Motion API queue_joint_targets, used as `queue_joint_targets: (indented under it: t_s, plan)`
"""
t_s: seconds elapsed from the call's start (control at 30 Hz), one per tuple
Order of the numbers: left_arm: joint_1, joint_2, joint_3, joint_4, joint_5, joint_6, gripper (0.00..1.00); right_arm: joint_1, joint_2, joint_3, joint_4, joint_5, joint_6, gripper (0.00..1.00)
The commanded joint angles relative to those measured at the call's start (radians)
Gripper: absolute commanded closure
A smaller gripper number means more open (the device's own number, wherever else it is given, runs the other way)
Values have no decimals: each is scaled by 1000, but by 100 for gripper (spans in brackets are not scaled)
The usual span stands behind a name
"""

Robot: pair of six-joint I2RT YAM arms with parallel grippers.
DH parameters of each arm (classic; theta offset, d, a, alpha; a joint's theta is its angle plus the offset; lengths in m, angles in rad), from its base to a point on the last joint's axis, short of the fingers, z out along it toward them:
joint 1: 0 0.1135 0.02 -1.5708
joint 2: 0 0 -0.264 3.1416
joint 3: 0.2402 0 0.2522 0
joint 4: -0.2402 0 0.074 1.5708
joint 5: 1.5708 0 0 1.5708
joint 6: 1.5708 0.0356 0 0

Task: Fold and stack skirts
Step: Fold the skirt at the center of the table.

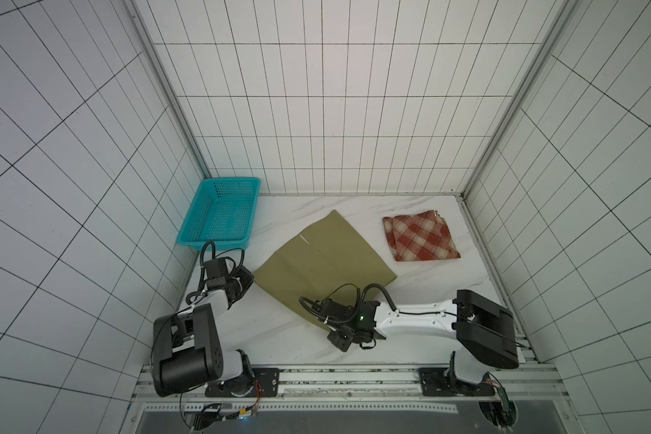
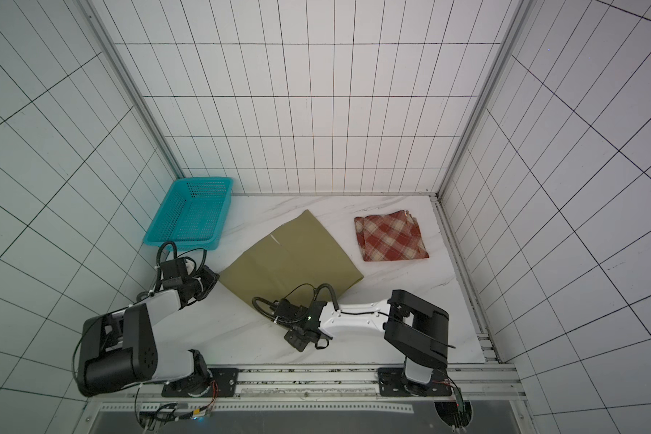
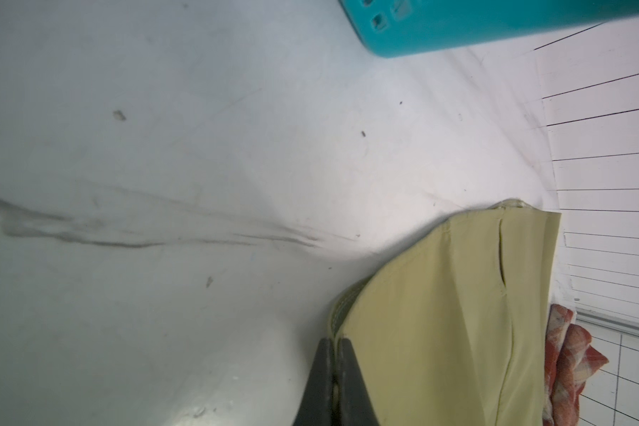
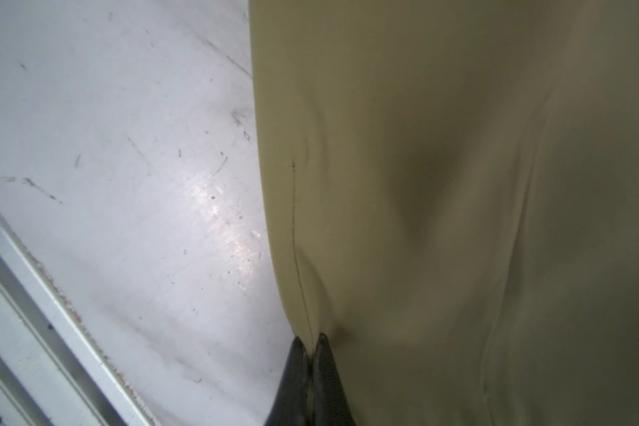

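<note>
The olive-khaki skirt (image 1: pixel 324 263) (image 2: pixel 290 263) lies spread flat in the middle of the table. My left gripper (image 3: pixel 335 341) is shut on the hem at its left corner, with cloth pinched between the black fingers. My right gripper (image 4: pixel 313 341) is shut on the skirt's (image 4: pixel 439 184) near edge, and a fold of cloth rises from the pinch. In both top views the right wrist hides its fingers. The red and cream plaid skirt (image 1: pixel 420 236) (image 2: pixel 389 236) lies folded at the back right, apart from both grippers. Its edge shows in the left wrist view (image 3: pixel 569 354).
A teal perforated basket (image 1: pixel 218 214) (image 2: pixel 188 214) (image 3: pixel 495 26) stands at the back left, just beyond the left arm. The marble table (image 1: pixel 429 300) is walled by tiled panels on three sides. A metal rail (image 4: pixel 34 295) runs along its front edge.
</note>
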Motion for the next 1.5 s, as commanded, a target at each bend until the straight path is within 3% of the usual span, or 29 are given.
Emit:
queue_joint_targets:
  t_s: [0.0, 0.83, 0.93, 1.13, 1.47]
  plan:
    - [0, -63, 62, -57, 3, -16, 100, 9, -74, 81, -42, -39, -10, 100]
    - [33, -374, 332, -473, -101, 30, 100, 77, -342, -26, 75, -232, 70, 100]
    - [-18, -377, 358, -472, -151, 14, 100, 79, -355, -49, 106, -229, 78, 100]
    - [-231, -283, 414, -426, -325, -11, 100, 55, -423, -136, 147, -230, 111, 100]
    - [-462, 4, 499, -285, -454, -54, 100, -185, -558, -373, 259, -411, 231, 100]
